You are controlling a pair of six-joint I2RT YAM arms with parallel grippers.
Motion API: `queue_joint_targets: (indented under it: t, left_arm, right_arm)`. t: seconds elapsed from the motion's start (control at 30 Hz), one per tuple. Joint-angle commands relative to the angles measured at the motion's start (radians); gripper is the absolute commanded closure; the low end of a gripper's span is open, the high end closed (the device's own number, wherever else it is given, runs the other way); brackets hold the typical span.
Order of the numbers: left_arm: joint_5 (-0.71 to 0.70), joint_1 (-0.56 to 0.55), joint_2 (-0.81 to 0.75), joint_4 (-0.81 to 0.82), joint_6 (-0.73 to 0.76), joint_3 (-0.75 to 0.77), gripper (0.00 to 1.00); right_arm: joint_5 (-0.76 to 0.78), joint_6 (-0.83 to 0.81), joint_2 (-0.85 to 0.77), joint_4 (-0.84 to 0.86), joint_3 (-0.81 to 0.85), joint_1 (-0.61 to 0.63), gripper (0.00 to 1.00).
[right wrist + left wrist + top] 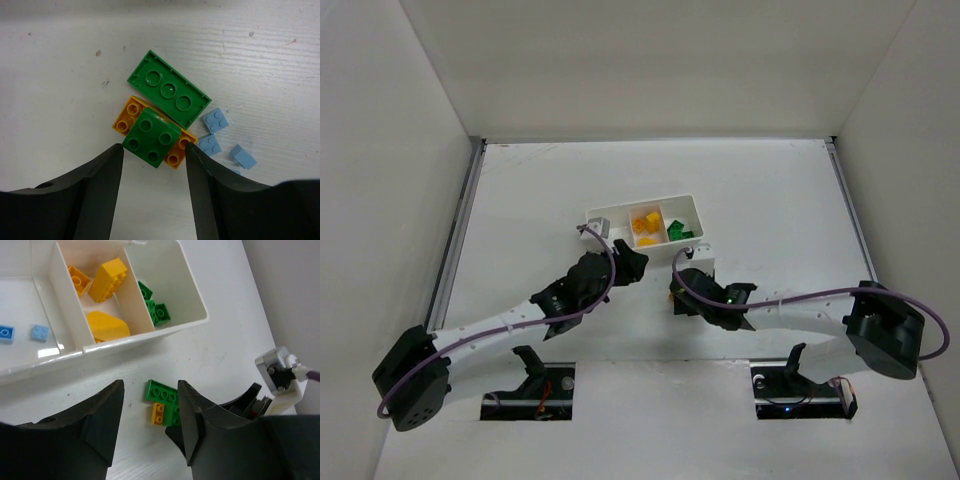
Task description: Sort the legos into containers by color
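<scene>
three square compartments divided one small white tray (75, 357), which sat in the upper left of the left wrist view. two pale blue bricks (40, 332) lay in its left compartment, three yellow-orange bricks (108, 279) in the middle one, and green bricks (159, 311) in the right one. on the table (225, 350) just below the tray's near wall lay a loose cluster of legos (162, 391): a flat green plate (168, 91), and a square green brick (151, 136) sitting on top of an orange brick (129, 113). four tiny pale blue pieces (216, 120) lay just right of that cluster in the right wrist view. the left gripper (149, 400) hung to the left of the cluster with its jaws wide apart and nothing held. the right gripper (153, 155) hovered low over the same cluster, jaws spread wide, the square green brick showing in the gap, nothing gripped. from overhead, both grippers sat close together just below the tray, near the centre of the frame.
</scene>
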Motion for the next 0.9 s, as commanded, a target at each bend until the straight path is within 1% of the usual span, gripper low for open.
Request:
queue_joint_targets:
  t: [0.0, 0.27, 0.47, 0.6, 0.8, 0.87]
  left_arm:
    - [-0.036, -0.027, -0.054, -0.06, -0.006, -0.042, 0.56]
    - [-0.039, -0.071, -0.096, -0.1, -0.061, -0.111, 0.56]
    - [-0.039, -0.093, -0.096, -0.1, -0.078, -0.119, 0.56]
    - [-0.039, -0.096, -0.09, -0.1, -0.08, -0.117, 0.56]
    - [-0.042, -0.097, -0.087, -0.1, -0.092, -0.126, 0.57]
    - [-0.042, -0.096, -0.088, -0.1, -0.094, -0.126, 0.57]
  right_arm:
    - [0.045, 0.016, 0.022, 0.014, 0.033, 0.01, 0.42]
    - [0.079, -0.004, 0.053, 0.001, 0.067, 0.01, 0.38]
    - [0.107, -0.016, 0.019, -0.039, 0.096, 0.015, 0.37]
    - [0.076, -0.041, 0.005, -0.023, 0.097, 0.012, 0.36]
    - [0.055, -0.046, 0.045, -0.001, 0.103, -0.002, 0.4]
    - [0.044, -0.044, 0.063, 0.002, 0.105, -0.005, 0.43]
